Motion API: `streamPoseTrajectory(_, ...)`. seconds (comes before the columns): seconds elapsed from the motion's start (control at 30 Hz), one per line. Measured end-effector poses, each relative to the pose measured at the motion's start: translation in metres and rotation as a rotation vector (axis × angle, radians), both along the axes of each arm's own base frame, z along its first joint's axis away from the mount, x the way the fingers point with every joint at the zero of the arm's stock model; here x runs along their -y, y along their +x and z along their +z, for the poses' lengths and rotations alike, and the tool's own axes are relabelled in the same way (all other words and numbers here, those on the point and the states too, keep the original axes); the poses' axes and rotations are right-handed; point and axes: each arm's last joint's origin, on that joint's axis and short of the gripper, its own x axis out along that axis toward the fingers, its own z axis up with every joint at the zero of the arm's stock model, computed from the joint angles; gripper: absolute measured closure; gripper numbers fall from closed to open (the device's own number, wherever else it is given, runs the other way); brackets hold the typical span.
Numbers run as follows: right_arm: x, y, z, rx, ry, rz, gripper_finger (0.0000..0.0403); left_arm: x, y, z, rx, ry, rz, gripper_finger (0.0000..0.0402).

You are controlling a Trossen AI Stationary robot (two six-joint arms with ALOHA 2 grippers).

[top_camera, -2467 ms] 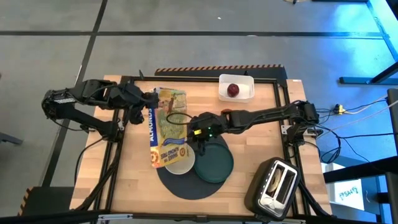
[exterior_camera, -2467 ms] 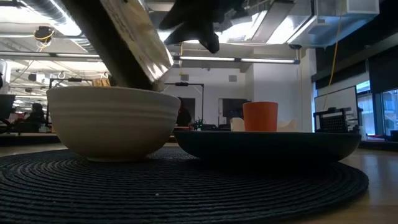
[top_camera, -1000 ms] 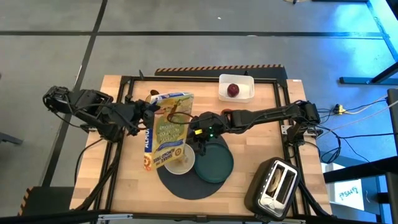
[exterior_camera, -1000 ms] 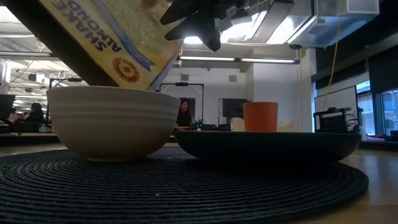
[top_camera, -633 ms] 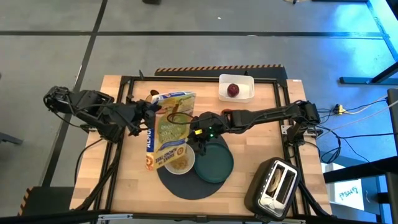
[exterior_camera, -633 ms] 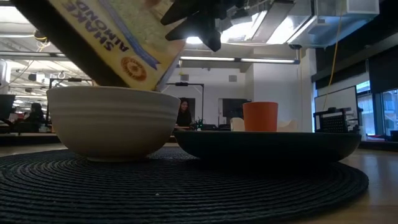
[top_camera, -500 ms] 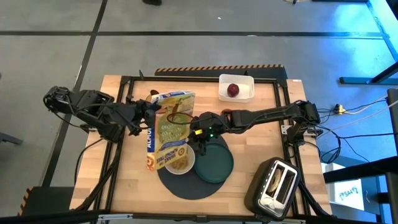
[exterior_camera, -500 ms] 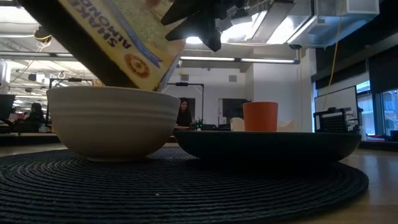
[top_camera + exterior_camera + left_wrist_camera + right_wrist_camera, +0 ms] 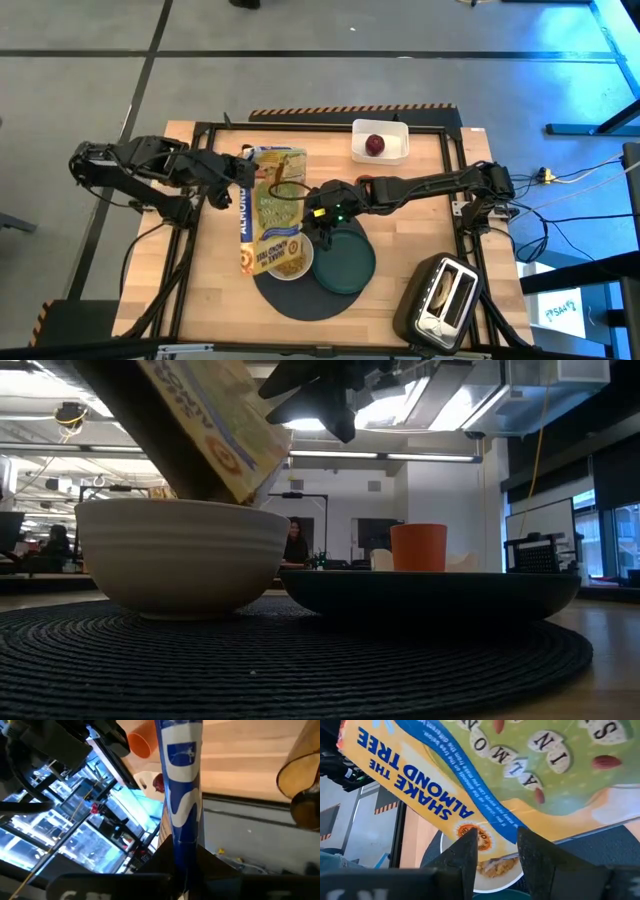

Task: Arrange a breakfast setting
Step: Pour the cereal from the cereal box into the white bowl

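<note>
My left gripper (image 9: 240,172) is shut on a yellow-and-blue cereal box (image 9: 268,205), tipped with its lower end over the white bowl (image 9: 305,262). Brown cereal (image 9: 288,264) lies in the bowl. The bowl and the dark green plate (image 9: 348,262) stand on the round dark mat (image 9: 300,295). My right gripper (image 9: 318,228) is open just above the bowl (image 9: 495,876), beside the box's lower end (image 9: 470,827); whether it touches the box I cannot tell. The orange cup (image 9: 418,547) stands beyond the plate. The red apple (image 9: 375,144) lies in the white tub. No bagel shows plainly. My left gripper pinches the box between its two fingers at its raised far end, across the narrow blue side (image 9: 182,845). The fingers slant down from the table's left. The box is lifted clear and slants down toward the bowl, its lower end (image 9: 240,470) just above the rim.
The white tub (image 9: 395,132) stands at the table's far edge. The black-and-silver toaster (image 9: 440,295) stands at the near right corner. Bare wood lies to the mat's left and between the plate and the toaster. A person shows far off in the room (image 9: 295,545).
My left gripper has hardly moved, still shut on the box. The box has tipped steeper over the bowl. Brown cereal has fallen into the bowl. My right gripper has kept still.
</note>
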Motion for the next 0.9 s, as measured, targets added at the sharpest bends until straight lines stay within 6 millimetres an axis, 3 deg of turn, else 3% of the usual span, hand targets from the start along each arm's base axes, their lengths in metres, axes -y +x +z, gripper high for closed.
streamPoseTrajectory(0.9, -0.001, 0.002, 0.003, 0.035, 0.024, 0.028, 0.0277, -0.035, -0.004, -0.006, -0.028, -0.219, 0.143, 0.0396)
